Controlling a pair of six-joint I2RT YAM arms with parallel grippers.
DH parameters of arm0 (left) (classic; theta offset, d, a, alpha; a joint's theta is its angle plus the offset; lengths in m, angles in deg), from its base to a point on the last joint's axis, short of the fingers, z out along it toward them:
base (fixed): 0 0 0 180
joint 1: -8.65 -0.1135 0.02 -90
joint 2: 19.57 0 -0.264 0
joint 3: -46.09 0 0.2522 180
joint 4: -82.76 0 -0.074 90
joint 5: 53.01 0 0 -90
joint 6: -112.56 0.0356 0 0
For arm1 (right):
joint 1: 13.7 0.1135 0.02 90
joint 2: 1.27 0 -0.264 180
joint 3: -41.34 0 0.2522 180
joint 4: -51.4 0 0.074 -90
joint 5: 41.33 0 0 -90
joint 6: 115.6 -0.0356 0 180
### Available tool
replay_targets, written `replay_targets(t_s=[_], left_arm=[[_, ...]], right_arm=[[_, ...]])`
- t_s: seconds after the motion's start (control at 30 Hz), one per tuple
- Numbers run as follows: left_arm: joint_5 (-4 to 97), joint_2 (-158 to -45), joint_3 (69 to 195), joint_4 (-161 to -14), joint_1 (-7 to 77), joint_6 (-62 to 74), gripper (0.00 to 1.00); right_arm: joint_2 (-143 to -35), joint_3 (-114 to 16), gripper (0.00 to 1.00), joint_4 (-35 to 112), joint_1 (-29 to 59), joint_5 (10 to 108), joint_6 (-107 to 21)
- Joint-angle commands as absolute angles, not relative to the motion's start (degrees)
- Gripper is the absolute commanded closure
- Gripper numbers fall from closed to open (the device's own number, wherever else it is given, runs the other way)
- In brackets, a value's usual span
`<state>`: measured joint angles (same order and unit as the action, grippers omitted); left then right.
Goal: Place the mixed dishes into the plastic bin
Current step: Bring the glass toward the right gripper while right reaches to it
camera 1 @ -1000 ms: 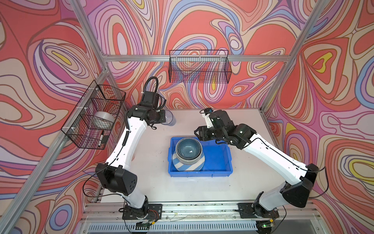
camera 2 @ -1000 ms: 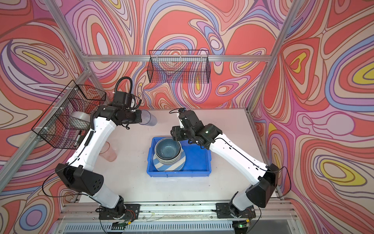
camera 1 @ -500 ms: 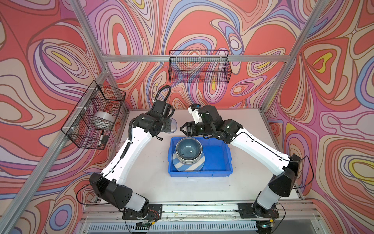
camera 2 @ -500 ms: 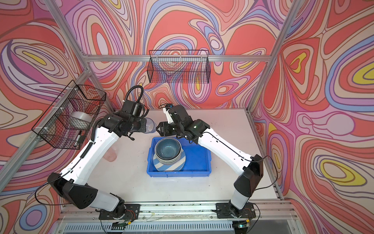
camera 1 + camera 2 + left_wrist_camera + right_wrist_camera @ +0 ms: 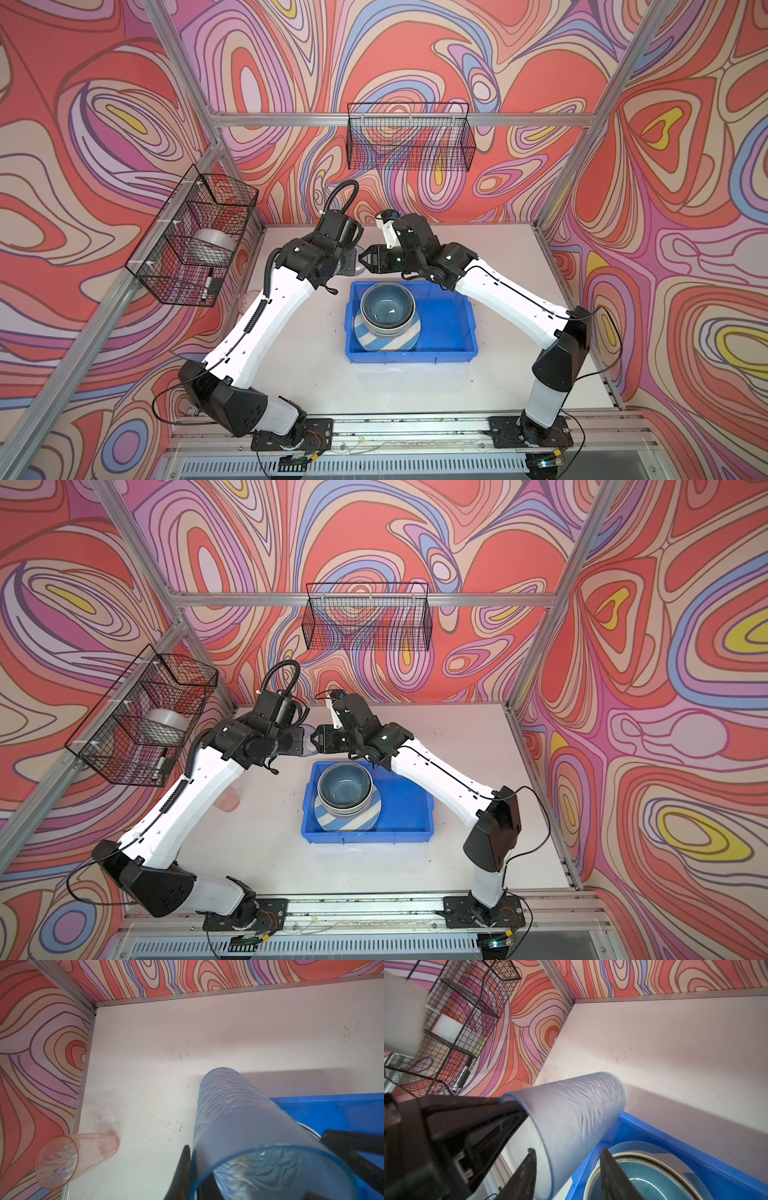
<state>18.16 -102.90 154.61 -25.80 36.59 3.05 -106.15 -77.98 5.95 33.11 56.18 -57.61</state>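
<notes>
Bluish clear plastic, the tumbler (image 5: 571,1109) hangs tilted from my left claw (image 5: 193,1177), which is clenched on its rim wall, just beyond the far corner of the plastic bin (image 5: 411,359). My right claw (image 5: 568,1150) straddles its rim wall, I judge to take it over. Whether it pinches yet I cannot tell. Inside the bin, bowls (image 5: 387,309) sit stacked on a striped plate (image 5: 374,338). Well apart from the bin, a pink tumbler (image 5: 76,1157) sits on the counter (image 5: 228,1032).
</notes>
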Motion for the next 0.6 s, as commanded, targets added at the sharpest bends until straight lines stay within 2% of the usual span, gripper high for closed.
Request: replay_targets(t_s=[0.0,0.13,0.3,0.37,0.57], left_arm=[[16.1,-101.8,156.6,-25.6,36.9,3.6,1.0],[16.4,-101.0,156.5,-26.1,37.0,3.7,1.0],[17.8,-100.4,155.6,-27.4,37.0,4.8,1.0],[18.5,-100.3,155.4,-27.8,37.0,5.3,0.98],[20.2,-99.1,154.9,-29.0,37.0,6.5,0.89]], right_arm=[[-108.3,-80.7,0.51,5.2,34.2,52.7,-57.7],[-109.9,-82.5,0.54,3.8,34.9,49.2,-58.0],[-111.6,-84.4,0.65,2.9,35.5,46.8,-58.2],[-112.5,-85.5,0.74,2.2,35.6,46.5,-58.0],[-113.6,-86.8,0.87,1.3,35.6,46.4,-57.9]])
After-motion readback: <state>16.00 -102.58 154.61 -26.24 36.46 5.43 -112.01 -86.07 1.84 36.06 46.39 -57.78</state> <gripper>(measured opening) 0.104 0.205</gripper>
